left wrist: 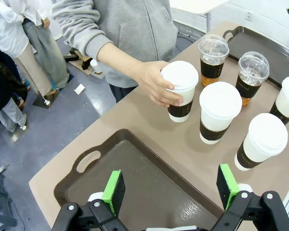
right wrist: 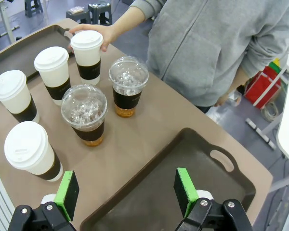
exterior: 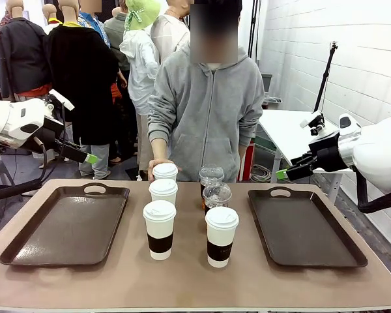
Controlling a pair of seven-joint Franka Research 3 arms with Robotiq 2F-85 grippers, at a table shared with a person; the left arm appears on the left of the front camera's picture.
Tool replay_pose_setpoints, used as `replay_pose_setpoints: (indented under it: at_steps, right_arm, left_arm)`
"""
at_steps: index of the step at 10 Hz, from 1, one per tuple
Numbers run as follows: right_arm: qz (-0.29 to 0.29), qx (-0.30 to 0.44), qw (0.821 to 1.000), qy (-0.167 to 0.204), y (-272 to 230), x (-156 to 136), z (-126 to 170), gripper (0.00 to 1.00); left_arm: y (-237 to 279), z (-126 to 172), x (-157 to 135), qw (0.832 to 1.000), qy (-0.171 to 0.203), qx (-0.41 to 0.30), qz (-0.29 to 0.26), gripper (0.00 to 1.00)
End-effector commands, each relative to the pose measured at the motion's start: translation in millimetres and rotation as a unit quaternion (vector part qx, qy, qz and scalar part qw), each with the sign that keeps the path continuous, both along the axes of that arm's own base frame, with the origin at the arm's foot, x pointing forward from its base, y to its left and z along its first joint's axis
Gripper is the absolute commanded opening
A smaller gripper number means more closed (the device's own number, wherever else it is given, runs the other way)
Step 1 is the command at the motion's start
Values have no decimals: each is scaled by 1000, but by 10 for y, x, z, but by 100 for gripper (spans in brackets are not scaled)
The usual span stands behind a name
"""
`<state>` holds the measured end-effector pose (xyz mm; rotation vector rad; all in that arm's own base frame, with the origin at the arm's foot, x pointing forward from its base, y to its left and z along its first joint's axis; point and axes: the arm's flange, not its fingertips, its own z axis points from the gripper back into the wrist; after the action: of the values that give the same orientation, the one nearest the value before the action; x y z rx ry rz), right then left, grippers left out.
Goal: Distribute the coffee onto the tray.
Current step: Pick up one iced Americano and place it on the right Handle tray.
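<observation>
Left claw (left wrist: pixel 171 187) and right claw (right wrist: pixel 126 191) gape wide, empty; print on coffee cups (exterior: pixel 221 236) unreadable.

Paper, plastic and cloth, mostly matt

White paper cups (exterior: pixel 159 226) with smooth plastic lids (exterior: pixel 159 210) and matt dark sleeves (exterior: pixel 159 243); clear glossy plastic dome cups (exterior: pixel 216 194); dark, finely textured trays (exterior: pixel 68 228) with slight sheen; smooth matt tan counter (exterior: pixel 117 280); soft grey cloth hoodie (exterior: pixel 205 111).

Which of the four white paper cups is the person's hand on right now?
The white paper cup farthest back, nearest the person; their hand wraps its side, and it alone is touched.
</observation>
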<state>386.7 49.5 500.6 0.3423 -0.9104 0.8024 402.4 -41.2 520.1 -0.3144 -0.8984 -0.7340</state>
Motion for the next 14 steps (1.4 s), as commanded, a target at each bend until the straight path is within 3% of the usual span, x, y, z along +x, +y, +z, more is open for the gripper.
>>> replay_pose_setpoints:
  at_steps: [1,8,11,14]
  right_arm:
    - [2,2,1000,2,2,5,-14,100]
    - [9,-5,1000,-3,1,81,18,100]
    - [72,3,997,7,-146,361,-31,100]
    - [128,-6,992,-7,-252,596,-126,100]
  left_arm:
    - [8,-12,6,1000,2,-2,0,100]
    - [8,-12,6,1000,2,-2,0,100]
    - [8,-12,6,1000,2,-2,0,100]
    - [8,-12,6,1000,2,-2,0,100]
